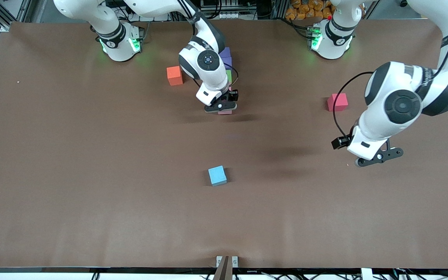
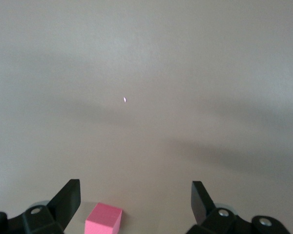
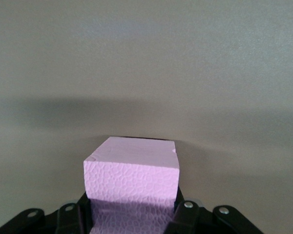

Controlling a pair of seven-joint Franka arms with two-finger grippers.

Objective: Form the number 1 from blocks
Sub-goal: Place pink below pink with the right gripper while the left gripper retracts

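My right gripper (image 1: pixel 221 105) is shut on a pale pink block (image 3: pixel 131 168), its fingers (image 3: pixel 178 214) pressed on two opposite sides. It holds the block (image 1: pixel 225 112) low at the table, at the near end of a row of a purple block (image 1: pixel 226 52), a second purple one (image 1: pixel 228 62) and a green one (image 1: pixel 229 76). My left gripper (image 1: pixel 379 155) hangs open over bare table toward the left arm's end. A reddish-pink block (image 1: pixel 337 102) lies on the table; the left wrist view shows this block (image 2: pixel 103 220) apart from the wide-spread fingertips (image 2: pixel 71 189).
An orange block (image 1: pixel 174 75) sits beside the row, toward the right arm's end. A light-blue block (image 1: pixel 217 175) lies alone in the middle of the brown table (image 1: pixel 91 175), nearer to the front camera. Both arm bases stand along the table's edge farthest from that camera.
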